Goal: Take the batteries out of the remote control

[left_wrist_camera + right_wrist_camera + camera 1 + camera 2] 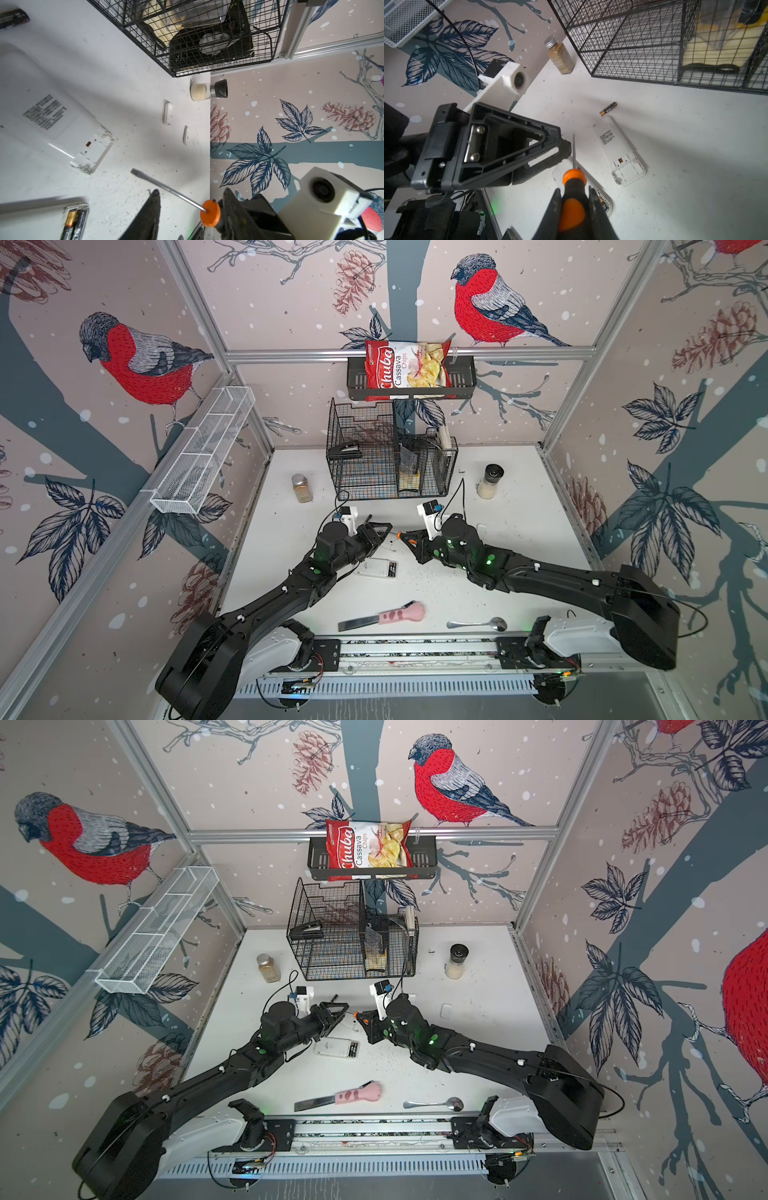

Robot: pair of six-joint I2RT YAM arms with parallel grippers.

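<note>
A white remote control point(371, 568) lies face down at mid-table with its bay uncovered and black batteries point(390, 570) in it, also seen in the left wrist view point(72, 220). A second white remote point(618, 149) beside it has an empty bay. One loose battery point(608, 109) lies on the table past it. My right gripper point(574, 189) is shut on the orange-and-black screwdriver point(572, 209), whose blade points over the remotes. Facing it, my left gripper point(191, 190) stands open and holds nothing.
Two white battery covers point(168, 112) point(185, 135) lie toward the right wall. A black wire basket point(390, 460) stands at the back, flanked by a spice jar point(302, 488) and a grinder point(491, 481). A pink-handled knife point(386, 616) and a spoon point(478, 624) lie near the front rail.
</note>
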